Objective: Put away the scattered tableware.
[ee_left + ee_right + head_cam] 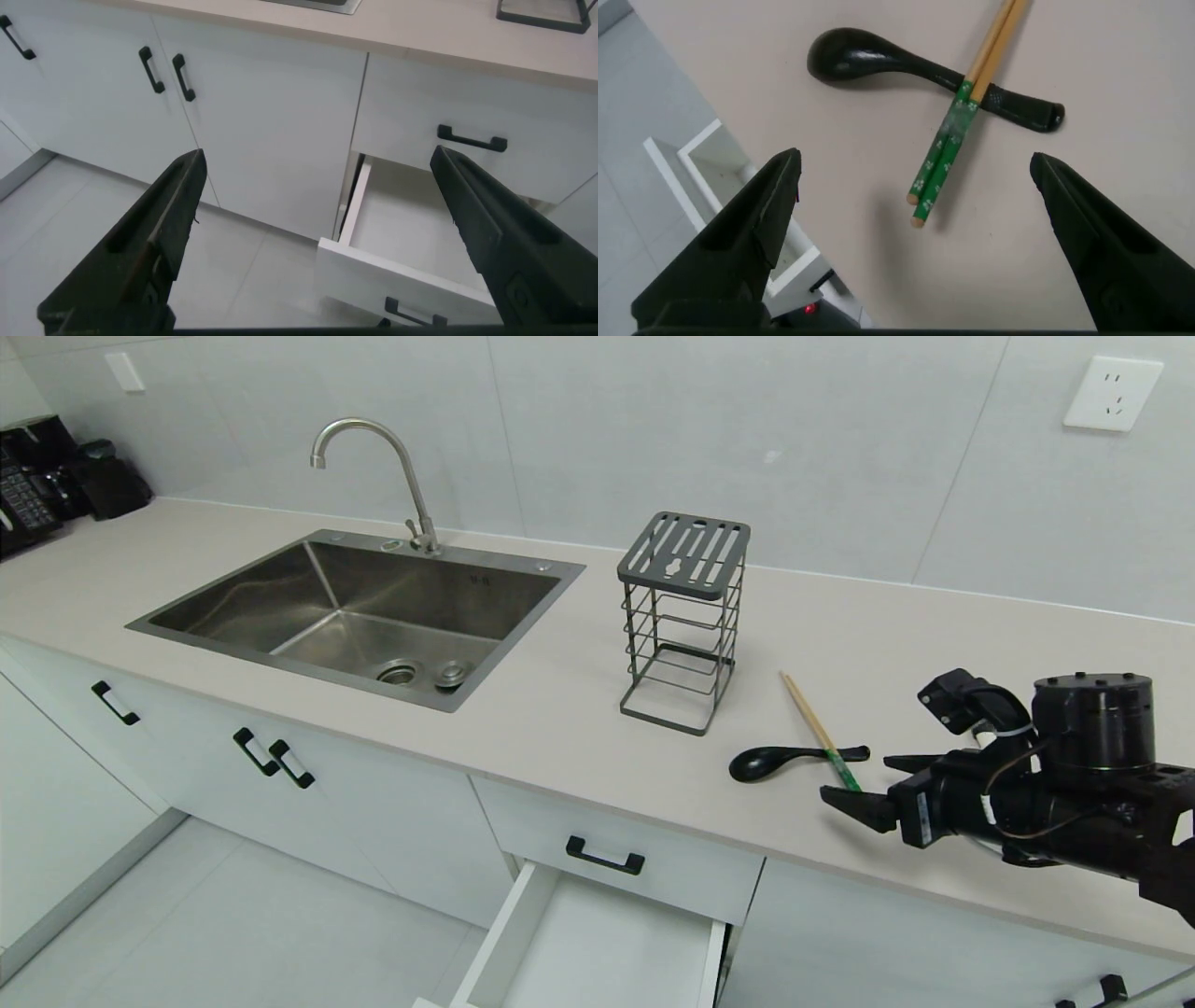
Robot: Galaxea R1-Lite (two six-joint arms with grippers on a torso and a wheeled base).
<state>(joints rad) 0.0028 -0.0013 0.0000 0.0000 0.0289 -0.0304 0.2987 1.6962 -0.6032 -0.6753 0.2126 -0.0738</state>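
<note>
Where the beige countertop (560, 709) runs on to the right of the steel sink (243, 625), item one: black spoon (789, 761) (915, 65), lying flat near the front edge, bowl toward the sink side. Item two: pair of wooden chopsticks (817, 728) (971, 84) with green-patterned ends, laid across the spoon's handle and touching it, green ends pointing at the counter's front edge. Item three: grey wire cutlery rack (681, 621), upright, between sink and spoon, apart from both. Item four: white drawer (588, 943) (402, 243), pulled open below the counter. Right gripper (861, 779) (913, 163): fingers spread wide, holding nothing, poised over the chopsticks' green ends just beside the spoon. Left gripper (318, 157): fingers likewise spread wide, nothing held, positioned above counter height before the cabinet fronts, facing the open drawer.
</note>
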